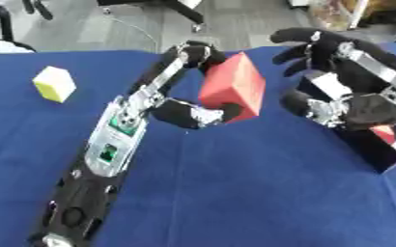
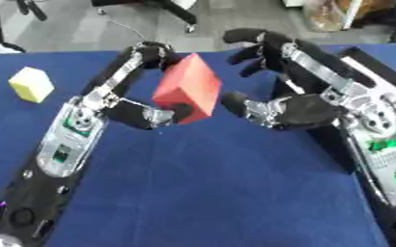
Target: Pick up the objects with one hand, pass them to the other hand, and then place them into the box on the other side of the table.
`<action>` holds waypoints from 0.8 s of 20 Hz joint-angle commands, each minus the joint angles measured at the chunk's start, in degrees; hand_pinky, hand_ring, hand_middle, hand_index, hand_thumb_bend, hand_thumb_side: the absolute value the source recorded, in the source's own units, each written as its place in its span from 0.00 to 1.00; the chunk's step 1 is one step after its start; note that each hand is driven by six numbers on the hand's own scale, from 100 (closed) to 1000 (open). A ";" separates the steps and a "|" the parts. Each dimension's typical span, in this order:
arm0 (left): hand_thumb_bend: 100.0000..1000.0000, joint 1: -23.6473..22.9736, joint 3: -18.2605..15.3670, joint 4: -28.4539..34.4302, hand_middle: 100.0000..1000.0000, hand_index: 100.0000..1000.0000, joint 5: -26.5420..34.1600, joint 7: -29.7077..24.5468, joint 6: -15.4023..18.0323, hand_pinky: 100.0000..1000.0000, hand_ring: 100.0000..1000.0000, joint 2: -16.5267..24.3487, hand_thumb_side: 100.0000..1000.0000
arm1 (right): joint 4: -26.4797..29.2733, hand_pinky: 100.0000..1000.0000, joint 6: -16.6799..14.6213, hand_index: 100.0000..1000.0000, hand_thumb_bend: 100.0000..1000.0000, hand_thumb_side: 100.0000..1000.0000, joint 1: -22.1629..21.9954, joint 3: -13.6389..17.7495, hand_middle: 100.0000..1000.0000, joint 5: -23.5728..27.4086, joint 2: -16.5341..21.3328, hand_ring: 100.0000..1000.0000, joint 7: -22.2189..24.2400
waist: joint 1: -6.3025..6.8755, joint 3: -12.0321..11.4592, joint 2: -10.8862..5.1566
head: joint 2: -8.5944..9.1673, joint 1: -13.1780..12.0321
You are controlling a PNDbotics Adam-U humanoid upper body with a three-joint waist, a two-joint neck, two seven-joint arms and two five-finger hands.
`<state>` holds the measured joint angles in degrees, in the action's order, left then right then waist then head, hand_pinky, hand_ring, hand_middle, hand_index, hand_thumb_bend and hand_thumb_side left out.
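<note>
Red block (image 1: 233,86): aloft above the blue surface (image 1: 235,193), my left hand (image 1: 189,113) pinching it. Right hand (image 2: 290,111): spread, empty, just beside. I'm aiming to close right around the free faces before left releases.

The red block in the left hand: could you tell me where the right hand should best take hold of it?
Judging by its pose, take the red block by its free right-hand faces, coming from the right. The left hand pinches its top corner and lower edge, so that side is bare, and the open right hand already faces it.
</note>
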<state>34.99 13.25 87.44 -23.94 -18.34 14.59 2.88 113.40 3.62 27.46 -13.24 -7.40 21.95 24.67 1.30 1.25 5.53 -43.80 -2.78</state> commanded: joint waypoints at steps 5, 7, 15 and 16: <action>0.38 1.93 0.31 -2.60 0.44 0.57 -5.98 2.28 0.43 0.50 0.42 -1.35 0.32 | 1.19 0.72 -0.95 0.94 0.34 0.46 1.02 -0.32 0.90 -0.58 1.18 0.81 1.97 | -1.06 0.02 -1.70 | -0.32 0.48; 0.38 2.04 0.40 -2.85 0.44 0.57 -6.52 2.52 0.53 0.50 0.42 -1.48 0.32 | 1.19 0.72 -0.92 0.94 0.34 0.46 1.03 -0.35 0.90 -0.30 1.28 0.81 2.40 | -1.05 0.02 -1.73 | -0.32 0.53; 0.37 2.40 1.01 -2.36 0.44 0.57 -7.90 3.15 1.22 0.51 0.42 -1.85 0.32 | 1.19 0.72 0.11 0.94 0.34 0.46 0.91 -0.38 0.91 0.41 1.66 0.81 5.02 | -1.08 0.09 -1.79 | -0.32 0.70; 0.37 2.38 1.09 -2.17 0.44 0.57 -7.89 3.27 1.39 0.51 0.42 -1.87 0.32 | 1.19 0.72 0.22 0.94 0.34 0.46 0.90 -0.31 0.91 0.28 1.65 0.81 5.20 | -1.07 0.11 -1.78 | -0.32 0.71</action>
<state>36.23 14.18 84.04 -31.57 -15.33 15.66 1.37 113.40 3.81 27.70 -13.90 -7.26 22.33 29.44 1.06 1.30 5.41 -43.80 -2.26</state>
